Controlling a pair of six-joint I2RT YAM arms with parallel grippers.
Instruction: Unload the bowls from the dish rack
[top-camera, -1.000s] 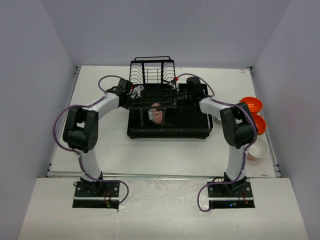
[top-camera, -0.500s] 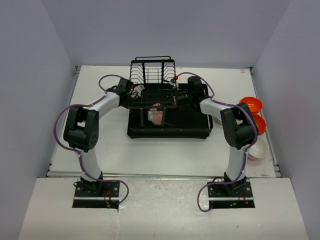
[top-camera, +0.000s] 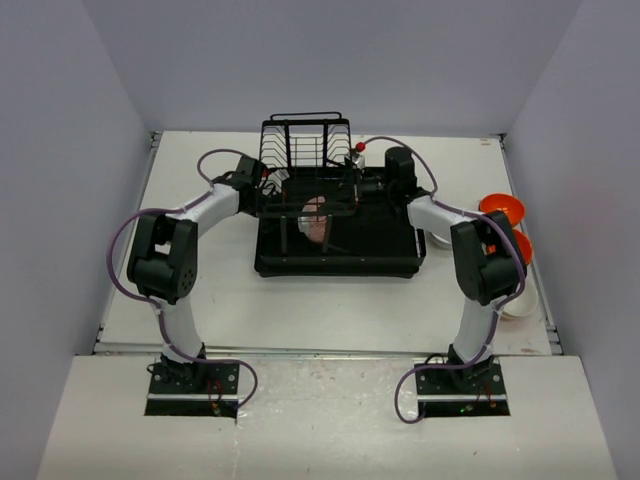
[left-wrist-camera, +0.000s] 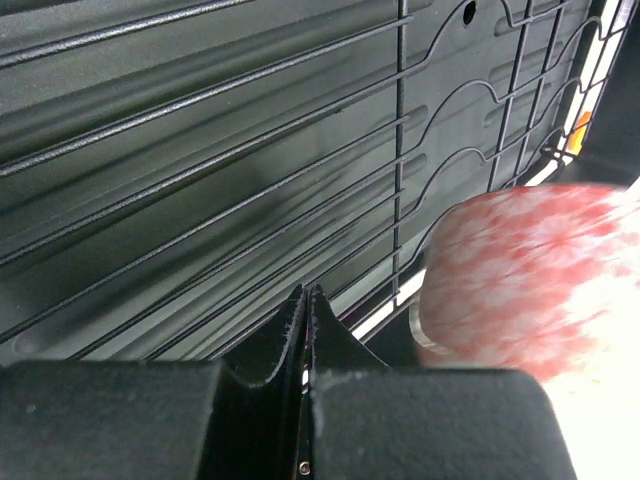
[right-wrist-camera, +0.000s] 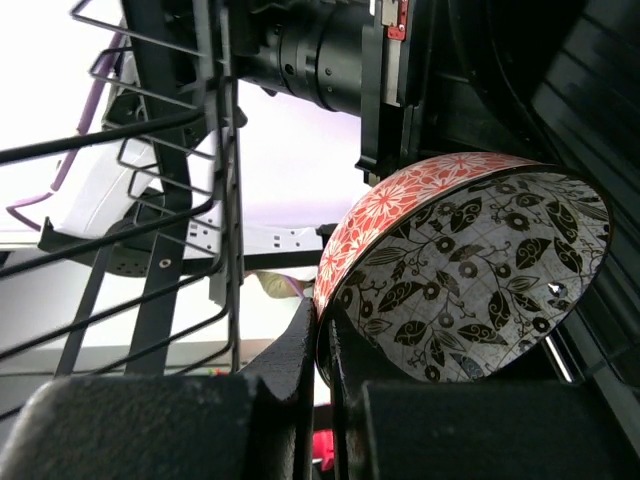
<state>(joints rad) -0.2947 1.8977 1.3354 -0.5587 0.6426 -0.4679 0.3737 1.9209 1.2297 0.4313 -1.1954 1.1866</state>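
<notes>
Two grippers inside the dish rack (top-camera: 335, 268), one bowl gripped.
Pinched the rim of the red-flowered bowl (right-wrist-camera: 470, 270) in the right gripper (right-wrist-camera: 322, 345), closed tight on it, with the bowl tipped on its edge over the middle of the dish rack. Had the left gripper (left-wrist-camera: 306, 305) clenched on nothing, just beside this bowl and above the wires of the dish rack. Showed also two orange bowls (top-camera: 503, 208) and one white bowl (top-camera: 516, 303) on the table (top-camera: 200, 290), to the right of the dish rack, close together.
</notes>
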